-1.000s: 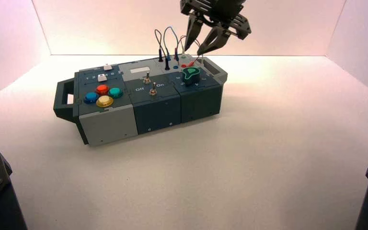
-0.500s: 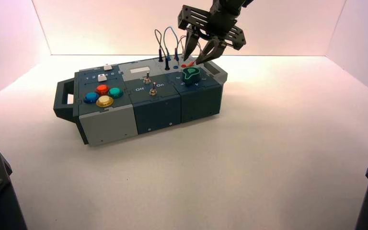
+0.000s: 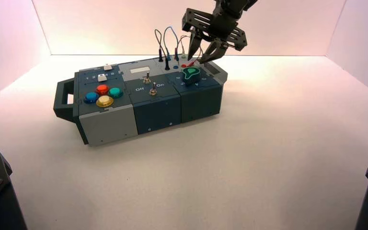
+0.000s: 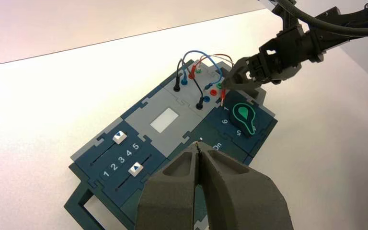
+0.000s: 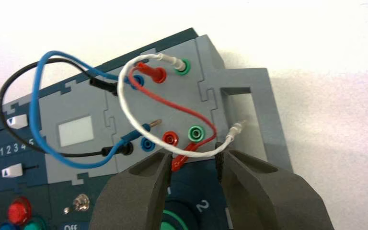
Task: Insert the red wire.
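Observation:
The red wire runs from a red plug seated in the far socket row (image 5: 152,73) to a free red plug (image 5: 182,160) that lies flat on the box (image 3: 110,122) beside the knob (image 3: 190,74). An empty red socket (image 5: 170,138) is just beyond the free plug. My right gripper (image 5: 193,165) is open and low over the box, with its fingers on either side of the free plug; it also shows in the high view (image 3: 196,60) and the left wrist view (image 4: 226,88). My left gripper (image 4: 197,146) is shut and empty, held clear of the box.
A white wire (image 5: 235,130) crosses between my right fingers, its bare end loose by a green socket (image 5: 196,132). Blue and black wires (image 5: 38,120) loop over the grey panel. Two toggle switches (image 3: 149,82) and coloured buttons (image 3: 103,94) sit nearer the front.
My right gripper has come down from above the wires to the box top and now straddles the free red plug. The left arm has not moved.

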You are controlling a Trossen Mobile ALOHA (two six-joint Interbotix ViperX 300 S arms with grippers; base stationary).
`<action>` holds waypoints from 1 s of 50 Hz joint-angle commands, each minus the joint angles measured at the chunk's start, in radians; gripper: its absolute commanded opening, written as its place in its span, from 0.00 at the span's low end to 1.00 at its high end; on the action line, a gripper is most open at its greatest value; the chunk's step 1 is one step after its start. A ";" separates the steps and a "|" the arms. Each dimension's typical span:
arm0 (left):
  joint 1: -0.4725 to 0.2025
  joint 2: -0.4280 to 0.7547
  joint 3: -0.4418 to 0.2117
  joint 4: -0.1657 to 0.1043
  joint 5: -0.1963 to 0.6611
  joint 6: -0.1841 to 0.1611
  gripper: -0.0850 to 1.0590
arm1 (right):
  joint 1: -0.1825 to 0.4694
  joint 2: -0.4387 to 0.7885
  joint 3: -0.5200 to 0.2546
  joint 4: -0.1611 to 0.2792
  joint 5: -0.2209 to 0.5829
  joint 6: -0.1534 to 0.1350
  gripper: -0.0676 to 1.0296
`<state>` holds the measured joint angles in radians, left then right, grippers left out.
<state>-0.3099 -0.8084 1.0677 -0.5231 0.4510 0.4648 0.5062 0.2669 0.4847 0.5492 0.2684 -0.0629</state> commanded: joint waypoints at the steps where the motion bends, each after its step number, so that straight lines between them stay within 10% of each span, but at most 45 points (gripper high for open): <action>1: -0.003 0.005 -0.018 0.000 -0.008 0.005 0.05 | -0.003 -0.015 -0.037 -0.002 -0.005 -0.003 0.50; 50: -0.003 0.008 -0.021 0.000 -0.014 0.006 0.05 | 0.003 0.041 -0.089 -0.002 0.055 -0.005 0.33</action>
<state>-0.3099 -0.8023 1.0677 -0.5231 0.4433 0.4648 0.5062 0.3191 0.4218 0.5476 0.3267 -0.0644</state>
